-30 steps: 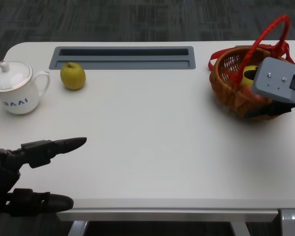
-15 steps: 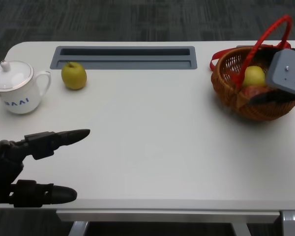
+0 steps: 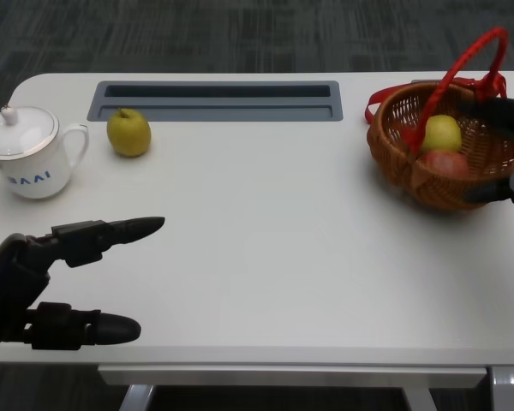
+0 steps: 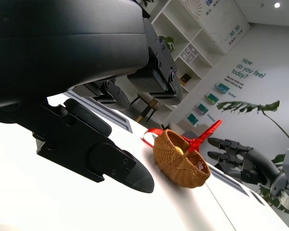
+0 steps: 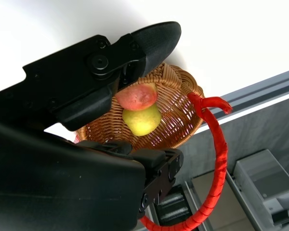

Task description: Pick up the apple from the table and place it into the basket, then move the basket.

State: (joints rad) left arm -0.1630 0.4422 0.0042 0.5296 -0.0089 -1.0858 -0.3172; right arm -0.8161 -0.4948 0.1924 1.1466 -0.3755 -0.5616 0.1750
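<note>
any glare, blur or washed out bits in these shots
Head view: sharp, even light, soft shadow under the basket. Left wrist view: the table is blown out white and the left hand is a dark, close mass. Right wrist view: the tabletop is overexposed, the fruit in the basket clear.

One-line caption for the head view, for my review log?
Wicker basket holding a yellow and a red fruit, right hand beside it; left hand open near the table edge.

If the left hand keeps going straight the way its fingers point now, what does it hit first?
Probably nothing nearby: the left hand points across bare table toward the right side. The basket lies farther back, likely off that line, though depth is unclear.
</note>
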